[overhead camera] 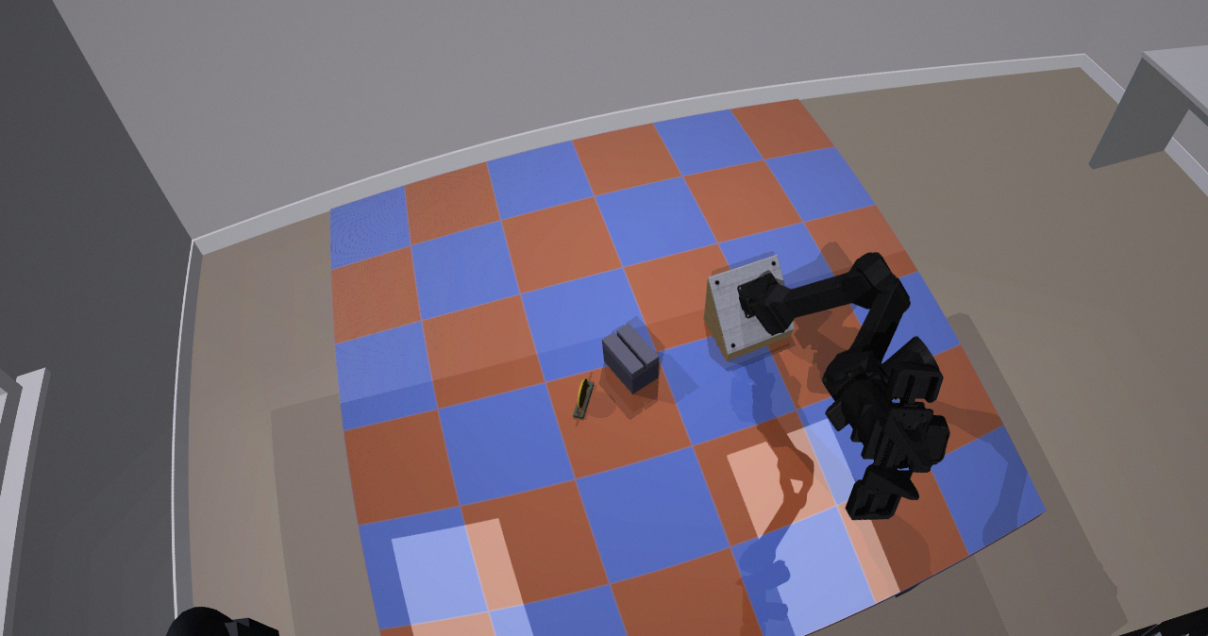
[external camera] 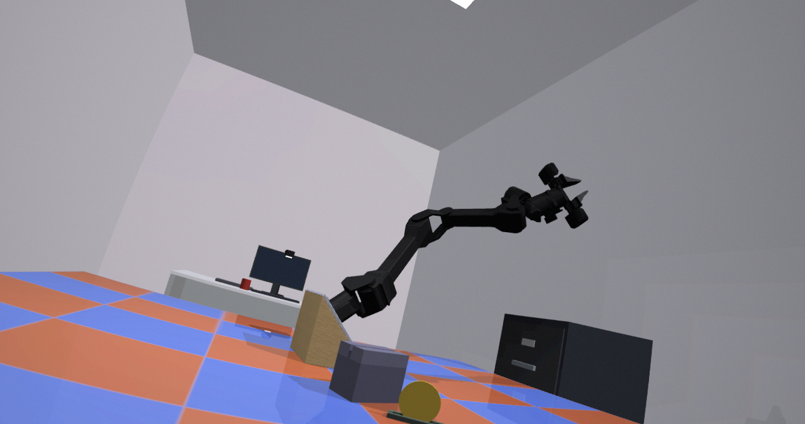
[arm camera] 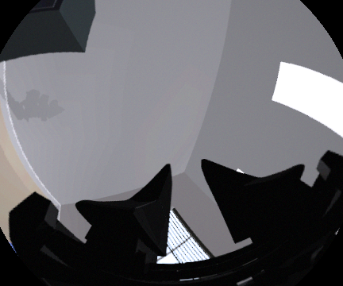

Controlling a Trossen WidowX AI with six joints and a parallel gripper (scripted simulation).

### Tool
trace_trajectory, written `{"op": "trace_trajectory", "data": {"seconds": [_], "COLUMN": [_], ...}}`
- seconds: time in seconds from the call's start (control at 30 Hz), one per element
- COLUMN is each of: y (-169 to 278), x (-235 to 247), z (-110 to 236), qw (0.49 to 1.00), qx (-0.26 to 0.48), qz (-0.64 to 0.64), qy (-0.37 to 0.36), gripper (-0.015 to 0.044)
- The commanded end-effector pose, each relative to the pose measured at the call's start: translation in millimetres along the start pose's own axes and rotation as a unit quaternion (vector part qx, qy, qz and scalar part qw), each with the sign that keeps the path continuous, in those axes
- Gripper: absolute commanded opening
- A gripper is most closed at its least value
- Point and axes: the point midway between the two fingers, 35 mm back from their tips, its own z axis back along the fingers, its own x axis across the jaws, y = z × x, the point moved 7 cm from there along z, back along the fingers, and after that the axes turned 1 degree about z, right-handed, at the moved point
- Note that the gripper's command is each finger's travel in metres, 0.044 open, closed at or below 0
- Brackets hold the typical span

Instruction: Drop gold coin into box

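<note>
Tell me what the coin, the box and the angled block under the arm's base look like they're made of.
Coin: dull gold, probably matte metal, no glint. Box: flat dark grey, with no grain or shine, so plastic or painted metal; it can't be settled. Block: tan sides with fine lines like wood grain, under a pale grey top plate with dark corner dots, maybe screws.
</note>
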Motion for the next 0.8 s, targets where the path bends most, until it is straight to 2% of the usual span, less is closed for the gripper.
{"op": "trace_trajectory", "data": {"seconds": [0.0,0.2,0.37,0.77], "y": [47.7,111.7,165.3,280.9], "x": [40.0,80.3,111.7,155.3], "z": [7.4,27.6,55.9,162.6], "qw": [0.994,0.969,0.929,0.778], "qx": [0.065,0.153,0.223,0.381], "qz": [0.033,0.067,0.096,0.088], "qy": [-0.084,-0.182,-0.280,-0.492], "gripper": [0.0161,0.0161,0.0161,0.0161]}}
